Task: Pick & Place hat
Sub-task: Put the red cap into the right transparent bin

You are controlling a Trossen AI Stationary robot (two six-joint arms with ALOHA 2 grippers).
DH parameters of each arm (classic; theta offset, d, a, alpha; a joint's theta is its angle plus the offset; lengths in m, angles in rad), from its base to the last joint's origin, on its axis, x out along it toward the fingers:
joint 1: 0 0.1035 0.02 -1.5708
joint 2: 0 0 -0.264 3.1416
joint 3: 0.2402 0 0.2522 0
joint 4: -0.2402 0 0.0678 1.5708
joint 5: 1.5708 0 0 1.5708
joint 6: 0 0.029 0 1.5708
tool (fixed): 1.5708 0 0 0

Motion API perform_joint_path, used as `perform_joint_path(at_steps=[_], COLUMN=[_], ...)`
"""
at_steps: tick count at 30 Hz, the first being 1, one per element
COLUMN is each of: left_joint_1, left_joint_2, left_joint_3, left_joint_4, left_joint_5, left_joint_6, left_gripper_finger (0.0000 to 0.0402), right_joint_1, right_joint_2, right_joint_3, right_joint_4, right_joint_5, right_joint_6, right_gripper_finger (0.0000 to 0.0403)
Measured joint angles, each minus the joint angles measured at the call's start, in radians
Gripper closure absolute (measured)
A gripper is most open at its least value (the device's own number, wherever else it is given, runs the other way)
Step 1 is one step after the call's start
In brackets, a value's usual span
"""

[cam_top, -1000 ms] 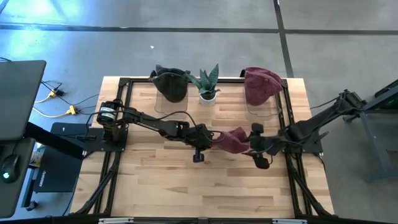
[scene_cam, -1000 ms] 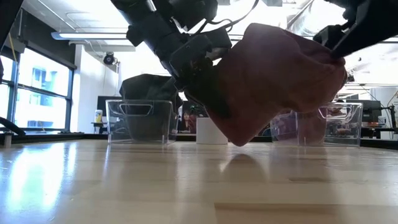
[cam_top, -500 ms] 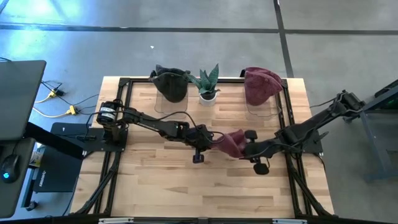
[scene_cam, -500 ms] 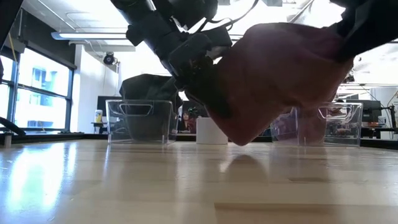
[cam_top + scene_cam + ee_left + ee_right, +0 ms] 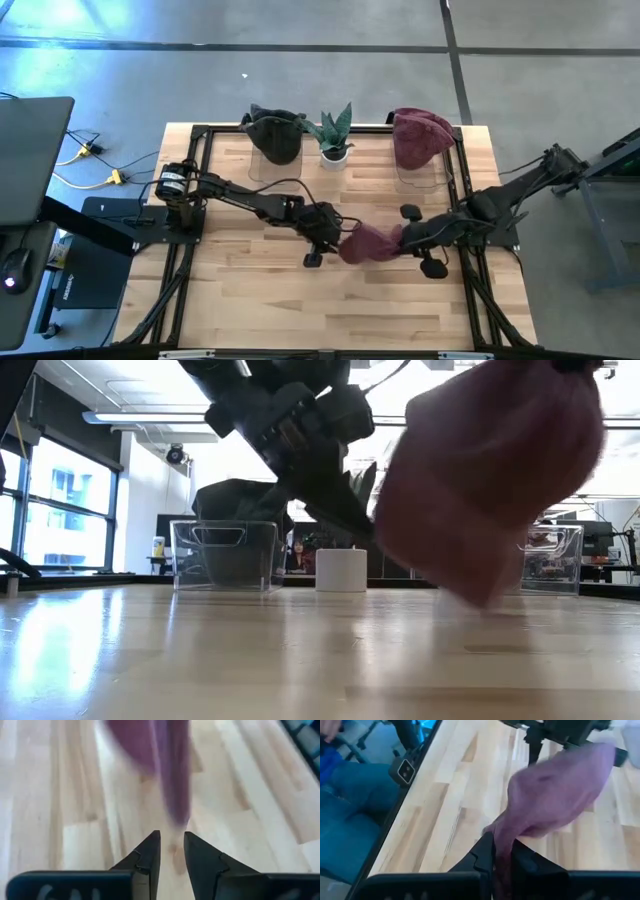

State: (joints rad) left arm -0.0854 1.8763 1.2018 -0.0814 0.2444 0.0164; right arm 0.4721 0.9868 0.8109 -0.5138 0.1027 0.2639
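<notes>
Wooden planks formed the table (image 5: 250, 300), and small lettering showed on a black device to its left. Right end effector (image 5: 502, 851) was pressed together on a fold of the maroon hat (image 5: 370, 242), which hung above the middle of the table. Left end effector (image 5: 171, 851), just beside the hat, had its fingers a little apart and held nothing. Behind stood two clear bins (image 5: 222, 555), a small potted plant (image 5: 334, 135), a dark hat (image 5: 275, 132) and another maroon hat (image 5: 418, 135).
</notes>
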Motion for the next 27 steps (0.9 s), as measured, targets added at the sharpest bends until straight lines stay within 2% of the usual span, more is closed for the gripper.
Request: perform_joint_path(at_steps=[7,13,19,27], left_joint_1=[-0.005,-0.075,-0.201,-0.342], left_joint_2=[-0.021,-0.038,-0.047,-0.048], left_joint_3=[0.089,0.161,0.159,0.096], left_joint_4=[-0.223,-0.410,-0.402,-0.166], left_joint_5=[-0.088,-0.259,-0.425,-0.594], left_joint_6=[-0.069,-0.074,-0.074,-0.056], left_gripper_finger=[0.0315,0.0315,0.0315,0.0314], right_joint_1=[0.000,-0.029,-0.113,-0.317], right_joint_2=[0.009,0.022,0.021,0.021], right_joint_3=[0.179,0.365,0.506,0.547], right_joint_4=[-0.260,-0.547,-0.765,-0.787], right_joint_5=[0.037,0.207,0.453,0.703], right_joint_6=[-0.016,-0.032,-0.186,-0.591], right_gripper_finger=[0.0388,0.0387,0.0387,0.0387])
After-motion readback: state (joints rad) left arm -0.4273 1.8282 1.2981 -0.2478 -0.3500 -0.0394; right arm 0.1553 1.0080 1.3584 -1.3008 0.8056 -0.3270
